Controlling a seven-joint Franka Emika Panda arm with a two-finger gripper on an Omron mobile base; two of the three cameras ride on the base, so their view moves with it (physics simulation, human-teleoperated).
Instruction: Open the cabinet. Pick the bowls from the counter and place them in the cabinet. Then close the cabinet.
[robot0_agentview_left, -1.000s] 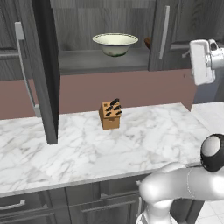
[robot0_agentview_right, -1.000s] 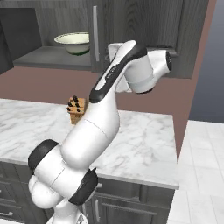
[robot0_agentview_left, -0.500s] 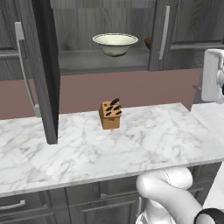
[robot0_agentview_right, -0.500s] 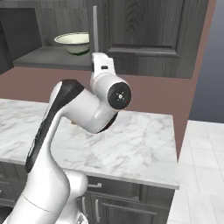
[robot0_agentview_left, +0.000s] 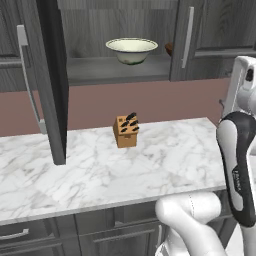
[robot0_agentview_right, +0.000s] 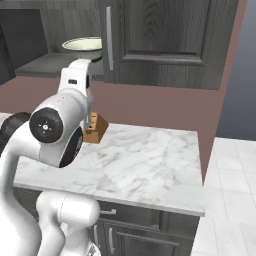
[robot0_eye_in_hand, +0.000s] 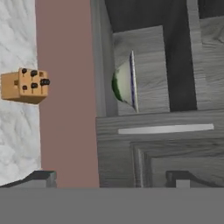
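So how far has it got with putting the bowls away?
Mostly done, it seems. The cream bowl sits on the cabinet shelf, and a brown shape behind the right door may be the second bowl. The counter carries just a knife block. The gripper is open and holds nothing. Left: the left door stands wide open and the right one is shut, so closing remains.
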